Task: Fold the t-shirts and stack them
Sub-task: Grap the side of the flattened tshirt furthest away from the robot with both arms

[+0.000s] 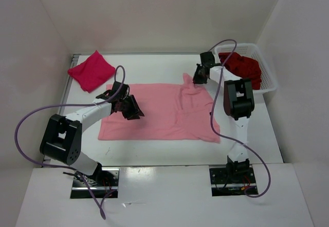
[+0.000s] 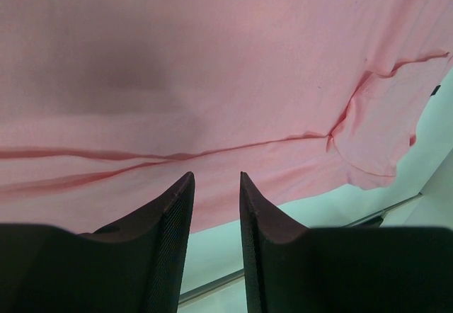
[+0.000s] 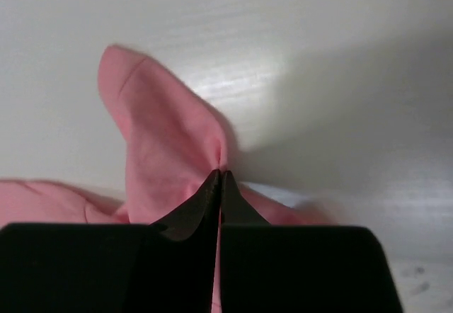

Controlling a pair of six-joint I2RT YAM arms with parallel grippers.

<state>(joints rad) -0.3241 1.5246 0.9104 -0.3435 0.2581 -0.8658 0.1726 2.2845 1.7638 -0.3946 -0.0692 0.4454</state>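
Here the salmon pink t-shirt [image 1: 159, 113] lies spread across the middle of the worktop [image 1: 169, 155], its long side running left to right in the overhead view, with shallow creases along its length and one sleeve bunched at the right. The left fingers [image 1: 134, 113] sit over the left part of this shirt. In the left wrist view they stand apart, with only pink cloth and a strip of worktop showing in the gap, and nothing is held. Their tips do not touch the cloth. The right fingers [image 3: 221, 185] are at the shirt's upper right corner, pressed together on a small fold of the salmon cloth, which rises in a peak above their tips against the pale worktop. The crimson-pink t-shirt [image 1: 91, 70] lies folded into a compact, tilted square at the upper left of the overhead frame, well apart from the spread shirt. The dark red t-shirt [image 1: 242, 67] is heaped inside the white lattice basket [image 1: 269, 81] at the upper right, just beside the right arm.
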